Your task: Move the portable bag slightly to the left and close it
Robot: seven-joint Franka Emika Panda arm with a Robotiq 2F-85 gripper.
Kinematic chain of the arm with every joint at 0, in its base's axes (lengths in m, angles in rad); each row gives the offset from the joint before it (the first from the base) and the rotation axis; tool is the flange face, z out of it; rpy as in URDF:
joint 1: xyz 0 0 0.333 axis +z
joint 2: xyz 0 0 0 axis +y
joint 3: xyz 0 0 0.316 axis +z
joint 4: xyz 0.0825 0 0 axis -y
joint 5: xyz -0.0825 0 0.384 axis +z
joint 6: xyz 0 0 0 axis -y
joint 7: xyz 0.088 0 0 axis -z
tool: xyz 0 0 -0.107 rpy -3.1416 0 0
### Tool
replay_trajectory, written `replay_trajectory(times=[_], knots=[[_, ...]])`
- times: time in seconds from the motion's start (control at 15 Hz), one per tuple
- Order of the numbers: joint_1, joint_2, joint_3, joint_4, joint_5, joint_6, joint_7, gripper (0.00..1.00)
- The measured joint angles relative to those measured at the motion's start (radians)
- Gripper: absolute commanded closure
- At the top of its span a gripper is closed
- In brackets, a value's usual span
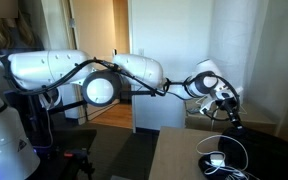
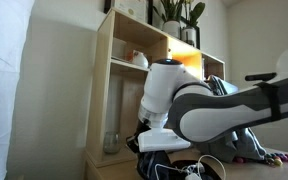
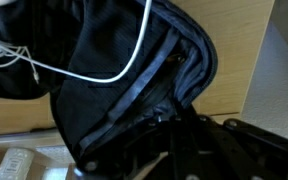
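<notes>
pinching the zip edge of the portable bag [image 3: 104, 110], the pincer [image 3: 171, 120] is clenched fully tight.

I see the arm [image 1: 134, 72] side-on in an exterior view, looking toward the table [image 1: 176, 155]; in an exterior view set nearer — facing a shelf [image 2: 102, 90] — the same arm fills my frame. The wrist view hugs the bag [image 3: 104, 100].

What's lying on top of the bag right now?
In the wrist view, a white cord loops across the black fabric of the bag. A white charger block also shows on it. Whatever is inside or under the bag is covered by the fabric and cannot be seen.
</notes>
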Motion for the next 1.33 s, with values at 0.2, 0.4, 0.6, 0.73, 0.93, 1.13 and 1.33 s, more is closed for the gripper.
replay_trajectory(times=[0.2, 0.4, 0.6, 0.73, 0.93, 1.13, 1.33], knots=[[0.014, 0.0, 0.0, 0.0, -0.001, 0.0, 0.0, 0.99], [0.023, 0.0, -0.001, 0.0, -0.002, 0.0, -0.002, 0.99], [0.033, 0.0, -0.002, -0.001, -0.005, 0.0, -0.003, 0.95], [0.039, 0.0, -0.004, -0.001, -0.01, -0.003, -0.003, 0.95], [0.042, 0.0, -0.006, -0.001, -0.014, -0.004, -0.003, 0.95], [0.042, 0.0, -0.011, -0.002, -0.008, -0.004, -0.003, 0.99], [0.042, 0.0, -0.02, -0.002, 0.002, -0.004, -0.002, 0.99]])
